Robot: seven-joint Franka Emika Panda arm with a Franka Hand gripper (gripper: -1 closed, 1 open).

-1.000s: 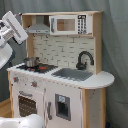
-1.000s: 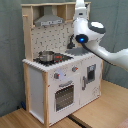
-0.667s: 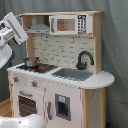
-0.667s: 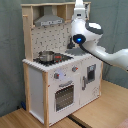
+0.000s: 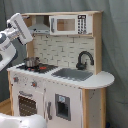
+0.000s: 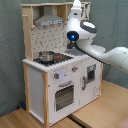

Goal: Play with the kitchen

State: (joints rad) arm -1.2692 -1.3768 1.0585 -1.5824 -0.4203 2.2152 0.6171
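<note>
The kitchen [image 5: 65, 80] is a white and light-wood toy unit with a tiled back wall, a grey hood [image 5: 41, 27], a microwave [image 5: 67, 24], a black faucet [image 5: 84, 59], a sink [image 5: 72, 74] and a windowed oven door [image 5: 27, 104]. A small metal pot [image 5: 31, 62] stands on the stovetop. In the second exterior view the kitchen [image 6: 50, 75], its hood [image 6: 50, 21] and the pot [image 6: 46, 56] show again. My gripper [image 5: 20, 29] is held high beside the hood at the first exterior view's left, apart from the pot. In the second exterior view the gripper [image 6: 76, 8] is up near the kitchen's top shelf.
A grey curtain [image 5: 115, 45] hangs behind everything. The kitchen stands on a wooden tabletop [image 6: 100, 112]. My white arm [image 6: 107, 54] reaches in from the second exterior view's right, across the counter. A white rounded shape [image 5: 20, 121] fills the first exterior view's bottom left corner.
My arm has lowered slightly and shifted a little towards the kitchen's upper part. Nothing on the kitchen has moved.
</note>
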